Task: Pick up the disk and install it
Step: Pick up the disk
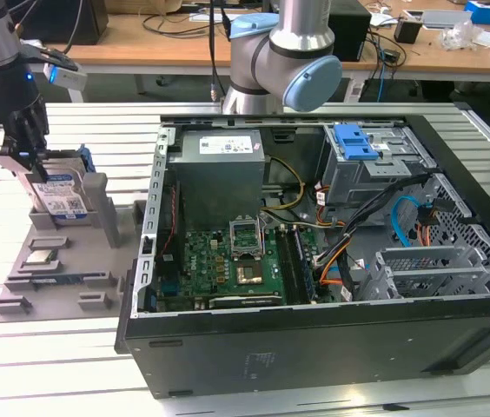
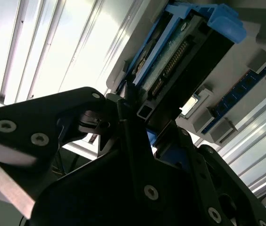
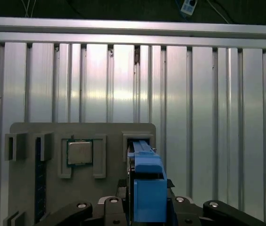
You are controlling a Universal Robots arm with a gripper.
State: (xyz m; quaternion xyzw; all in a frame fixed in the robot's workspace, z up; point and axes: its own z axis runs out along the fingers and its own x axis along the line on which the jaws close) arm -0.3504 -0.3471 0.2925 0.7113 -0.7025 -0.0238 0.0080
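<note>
The disk [image 1: 58, 195] stands on edge in a slot of the grey holder [image 1: 62, 282] on the ribbed metal table [image 1: 54, 365], at the exterior view's left, well apart from the open computer case [image 1: 314, 347]. Its labelled face is towards the camera and its blue rails run along its edges. The claw [image 1: 26, 158] sits at its upper end. In the second wrist view the disk's connector edge lies between the black fingers [image 2: 129, 123], which look pressed flat against its two sides, so we judge the claw clamped on the disk, with the disk not yet out of its slot. In the first wrist view the blue rail runs up the middle of the claw, which tells us the hold is centred. To do this step well, we should draw the disk out along the line of the slot, without tilting, so the rails do not catch on the holder's walls. The hold should stay firm and square. We should also keep clear of the chip [image 3: 79, 152] lying in its own pocket just beside the slot.
</note>
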